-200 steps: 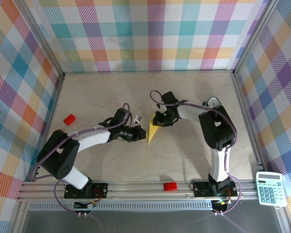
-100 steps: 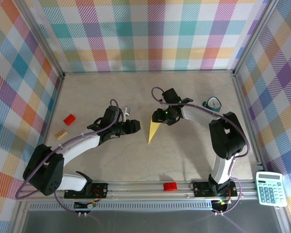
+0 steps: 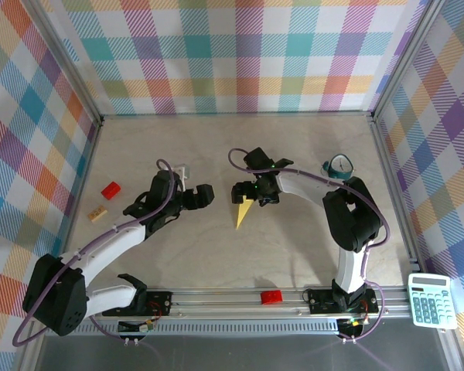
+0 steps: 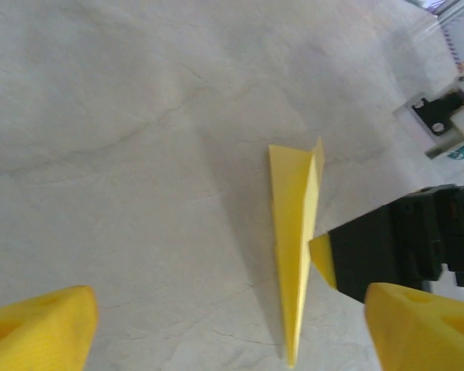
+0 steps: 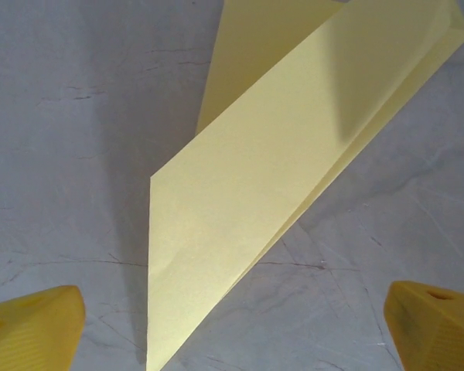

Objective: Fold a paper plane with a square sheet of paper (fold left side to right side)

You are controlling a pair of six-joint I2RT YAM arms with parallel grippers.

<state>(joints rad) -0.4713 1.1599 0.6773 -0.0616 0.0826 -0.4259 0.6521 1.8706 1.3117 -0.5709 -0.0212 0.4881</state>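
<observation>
Top external view, nearest: a red brick sits on the front rail, nearer than the paper plane and slightly to its right. A calculator lies well off to the plane's right, beyond the rail.
Paper plane: a narrow yellow dart lying on the surface, between the two arms.
Long axis: it runs near to far with a slight lean. The sharp point faces the near edge, and the wide tail faces away and a touch right.
Left claw: to the plane's left, level with its tail and clearly apart from it. The fingers are spread wide with nothing between them.
Right claw: directly over the plane's tail end. The fingers are spread wide either side of the paper and grip nothing.
Right wrist view: the plane's upper layer lifts loosely off the one beneath, so the folds are not pressed flat.
Nearer arm: the right, by my reading. Its claw need only drop or close, while the left must cross bare surface rightward.
Left of the plane, well apart: a small tan block and a second red brick.
Beyond the plane, far right: a teal ring-shaped thing, kind unclear.
Stage: the sheet looks folded to its dart shape. What remains is probably a final crease.
</observation>
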